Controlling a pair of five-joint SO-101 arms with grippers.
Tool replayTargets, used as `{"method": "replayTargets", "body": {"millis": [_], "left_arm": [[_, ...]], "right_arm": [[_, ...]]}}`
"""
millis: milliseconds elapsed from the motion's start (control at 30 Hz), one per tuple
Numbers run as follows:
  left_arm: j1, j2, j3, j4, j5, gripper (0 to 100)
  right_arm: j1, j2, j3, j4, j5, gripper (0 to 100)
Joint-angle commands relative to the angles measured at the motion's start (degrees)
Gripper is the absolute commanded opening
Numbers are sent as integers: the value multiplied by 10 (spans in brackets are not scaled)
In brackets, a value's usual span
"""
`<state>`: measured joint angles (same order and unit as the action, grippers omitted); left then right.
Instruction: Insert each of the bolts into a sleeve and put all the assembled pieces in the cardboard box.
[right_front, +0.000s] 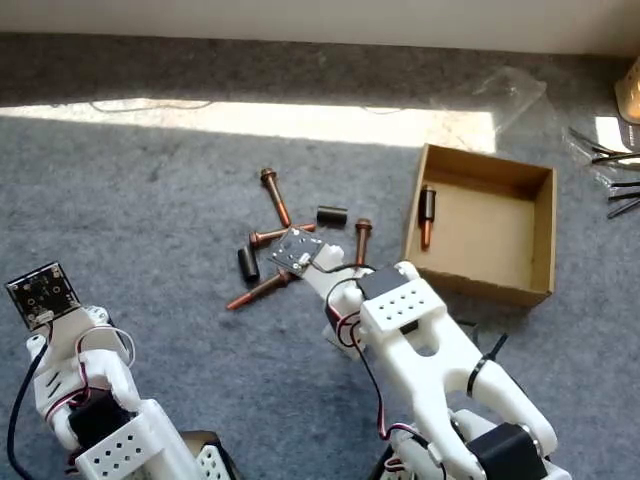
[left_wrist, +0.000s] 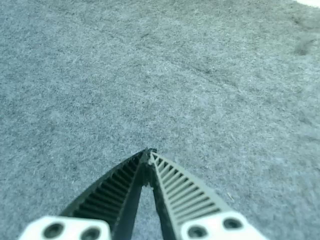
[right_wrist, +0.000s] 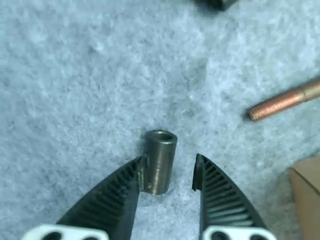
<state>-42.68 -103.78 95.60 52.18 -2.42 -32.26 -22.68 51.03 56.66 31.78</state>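
A dark metal sleeve lies on the grey carpet between the open fingers of my right gripper, close to one finger and apart from the other. A copper bolt lies beyond it. From above, the right arm stretches into the scatter of parts: four bolts and two loose sleeves. The cardboard box holds one bolt in a sleeve. My left gripper is shut over bare carpet, and its arm sits at the near left.
A corner of the box shows beside the right gripper. A clear plastic bag and dark thin tools lie at the far right. One of the four bolts lies by the right wrist camera.
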Motion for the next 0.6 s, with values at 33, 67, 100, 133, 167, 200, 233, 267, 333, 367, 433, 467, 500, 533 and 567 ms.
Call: {"method": "replayTargets", "body": {"millis": [33,67,100,133,167,200,233,267,333,367,433,467,500,533,567], "left_arm": [[9,-9,0,-11,-4,18],[9,-9,0,-11,-4,18],[9,-9,0,-11,-4,18],[9,-9,0,-11,-4,18],[9,-9,0,-11,-4,18],[9,-9,0,-11,-4,18],[9,-9,0,-11,-4,18],[9,-9,0,-11,-4,18],[9,-9,0,-11,-4,18],[9,-9,0,-11,-4,18],[9,-9,0,-11,-4,18],[9,-9,0,-11,-4,18],[9,-9,0,-11,-4,18],[9,-9,0,-11,-4,18],[9,-9,0,-11,-4,18]], "right_arm": [[0,0,12,-23,-4,138],[0,0,16,-28,-4,138],[0,0,15,-32,-4,138],[0,0,15,-36,-4,138],[0,0,17,-41,-4,138],[0,0,17,-44,-4,138],[0,0,20,-44,-4,138],[0,0,20,-44,-4,138],[0,0,18,-44,-3,138],[0,1,17,-44,-3,138],[0,12,16,-43,-3,138],[0,24,16,-43,-3,138],[0,42,16,-43,-4,138],[0,61,16,-43,-5,138],[0,76,16,-44,-6,138]]}}
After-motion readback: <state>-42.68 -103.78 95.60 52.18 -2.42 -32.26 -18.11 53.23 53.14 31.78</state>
